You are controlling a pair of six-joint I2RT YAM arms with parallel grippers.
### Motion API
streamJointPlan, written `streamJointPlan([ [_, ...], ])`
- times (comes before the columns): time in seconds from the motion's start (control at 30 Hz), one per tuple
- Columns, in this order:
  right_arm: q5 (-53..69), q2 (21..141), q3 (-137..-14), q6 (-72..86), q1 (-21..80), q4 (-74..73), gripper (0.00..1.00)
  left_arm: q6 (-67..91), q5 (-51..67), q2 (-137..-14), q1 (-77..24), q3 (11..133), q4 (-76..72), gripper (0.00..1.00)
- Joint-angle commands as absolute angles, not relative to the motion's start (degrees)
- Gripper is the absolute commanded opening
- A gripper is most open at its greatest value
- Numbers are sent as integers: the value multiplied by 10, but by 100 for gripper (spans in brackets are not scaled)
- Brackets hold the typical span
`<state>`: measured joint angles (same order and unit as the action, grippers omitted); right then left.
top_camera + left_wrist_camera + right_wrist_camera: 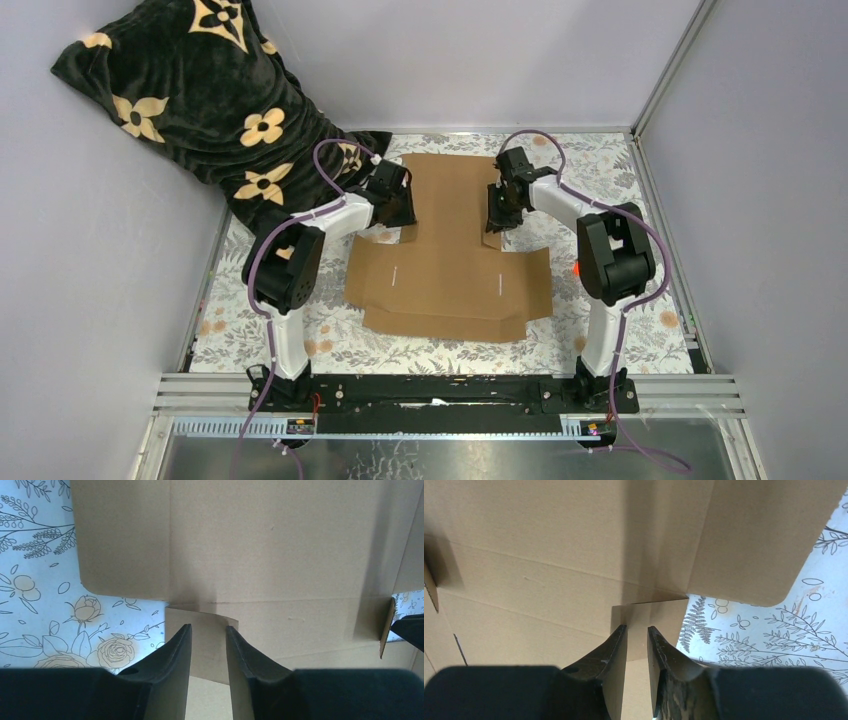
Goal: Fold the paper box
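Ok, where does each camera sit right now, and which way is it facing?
Top external: above and behind the arm bases, looking down on the floral table cover; left arm and right arm show, reaching to the unfolded paper box.
Left wrist: on the left arm, looking past the open left gripper at the box's left side.
Right wrist: on the right arm, looking past the open right gripper at the box's right side.
Shared: all three show the box and the cover.

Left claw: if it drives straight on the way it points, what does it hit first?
Most likely the small flap of the box, lying right off the left claw tips. Depth is unclear, so it might skim just over it.
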<state>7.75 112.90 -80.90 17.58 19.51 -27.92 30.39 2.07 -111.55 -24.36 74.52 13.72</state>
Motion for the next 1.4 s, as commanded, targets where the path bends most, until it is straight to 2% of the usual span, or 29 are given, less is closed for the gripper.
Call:
streamJointPlan([
  [0.0, 57, 1141, -843, 170, 214, -297, 29, 304, 6, -1123, -256, 758, 128, 37],
  [0.83, -16, 1177, -843, 169, 237, -322, 29, 299, -35, -1160, -288, 735, 118, 40],
  [1.0, -22, 1180, -847, 166, 239, -326, 28, 294, -46, -1165, -290, 736, 131, 35],
  [1.13, -25, 1187, -850, 166, 242, -330, 28, 290, -57, -1165, -290, 735, 142, 27],
  [1.37, -35, 1191, -851, 166, 247, -337, 28, 285, -68, -1171, -291, 736, 157, 26],
])
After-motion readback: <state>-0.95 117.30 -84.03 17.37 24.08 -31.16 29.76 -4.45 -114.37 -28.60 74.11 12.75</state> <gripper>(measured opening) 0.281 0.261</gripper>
